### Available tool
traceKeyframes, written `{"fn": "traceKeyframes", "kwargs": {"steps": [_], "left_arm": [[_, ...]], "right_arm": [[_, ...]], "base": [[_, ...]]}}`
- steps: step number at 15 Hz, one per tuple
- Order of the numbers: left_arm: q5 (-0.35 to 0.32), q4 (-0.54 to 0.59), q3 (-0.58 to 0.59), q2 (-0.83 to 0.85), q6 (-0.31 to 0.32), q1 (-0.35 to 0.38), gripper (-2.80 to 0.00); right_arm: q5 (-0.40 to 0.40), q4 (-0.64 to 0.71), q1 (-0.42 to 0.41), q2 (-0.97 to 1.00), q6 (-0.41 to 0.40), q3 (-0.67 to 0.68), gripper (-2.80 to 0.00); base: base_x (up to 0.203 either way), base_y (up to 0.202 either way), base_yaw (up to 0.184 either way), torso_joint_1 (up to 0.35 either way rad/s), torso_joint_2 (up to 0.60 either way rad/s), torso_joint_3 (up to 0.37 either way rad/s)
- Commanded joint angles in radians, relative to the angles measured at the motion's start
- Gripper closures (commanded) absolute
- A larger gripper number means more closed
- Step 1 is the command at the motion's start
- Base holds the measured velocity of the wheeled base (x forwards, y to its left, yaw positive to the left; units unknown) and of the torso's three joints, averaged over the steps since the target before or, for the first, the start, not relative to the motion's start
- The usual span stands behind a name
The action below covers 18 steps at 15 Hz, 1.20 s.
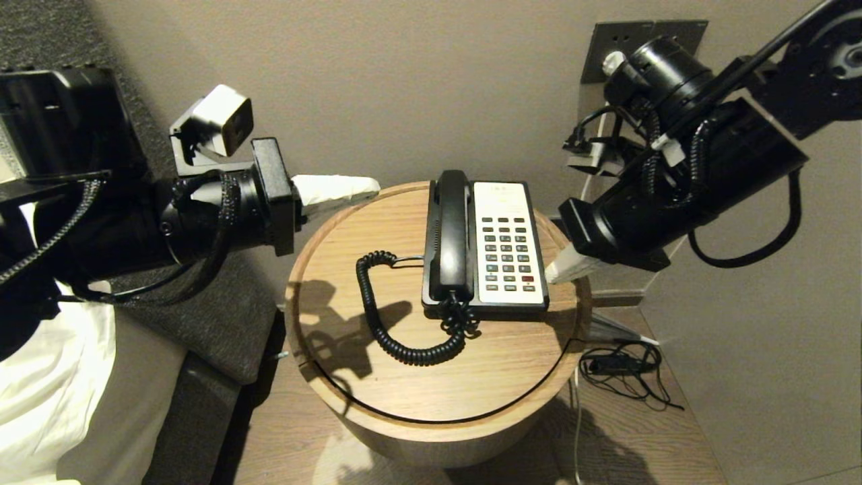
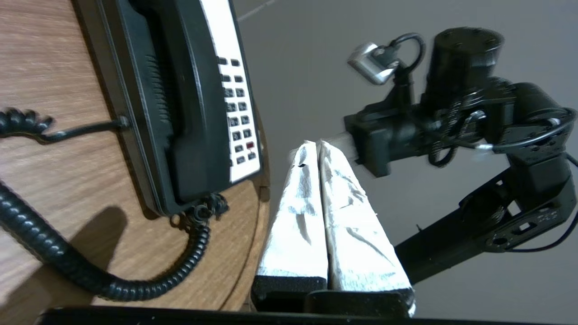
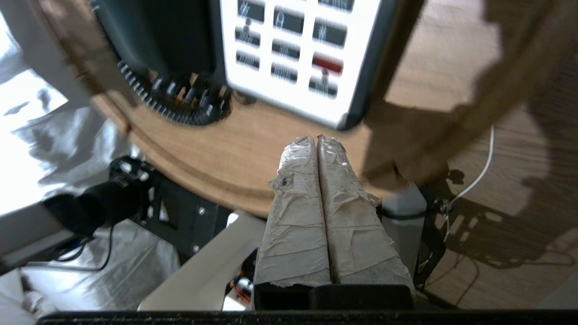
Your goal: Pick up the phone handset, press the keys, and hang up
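I note a round wooden table (image 1: 431, 397) on wood-look flooring (image 1: 626, 431). Beige wall (image 1: 404, 87) behind the table. Grey outlet plate (image 1: 609, 44) up right of it, loose cables (image 1: 623, 367) on the floor right of it, white bedding (image 1: 47, 384) left.

Left gripper (image 1: 374, 186) raised, right gripper (image 1: 549, 274) lower (both jaws closed)

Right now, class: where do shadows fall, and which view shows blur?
Head view: the left arm casts a sharp dark shadow on the round table, beside the coiled cord. Right wrist view: the cord and table rim are smeared, keypad soft. Left wrist view: fairly crisp.
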Motion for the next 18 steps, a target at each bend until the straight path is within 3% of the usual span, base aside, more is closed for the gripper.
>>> {"fn": "traceKeyframes", "kwargs": {"steps": [1,7,12,15,18], "left_arm": [[-0.003,-0.003,0.008,-0.022,-0.004,-0.005,0.00],[0.005,0.018,0.068,-0.130,0.008,-0.017,0.00],[0.064,0.180,0.191,-0.405,0.023,-0.013,0.00],[0.152,0.408,0.230,-0.612,0.144,0.016,0.00],[0.195,0.652,0.294,-0.836,0.339,0.139,0.00]], "right_arm": [[0.003,0.011,0.000,-0.060,0.003,0.010,0.00],[-0.034,0.026,-0.031,-0.220,0.003,0.130,0.00],[-0.128,0.016,-0.124,-0.506,-0.003,0.365,0.00],[-0.133,0.023,-0.186,-0.683,0.002,0.508,0.00],[-0.132,0.029,-0.254,-0.813,0.033,0.570,0.00]], "base": [[0.000,0.000,0.000,0.000,0.00,0.000],[0.000,0.000,0.000,0.000,0.00,0.000],[0.000,0.000,0.000,0.000,0.00,0.000],[0.000,0.000,0.000,0.000,0.00,0.000],[0.000,0.000,0.000,0.000,0.00,0.000]]}}
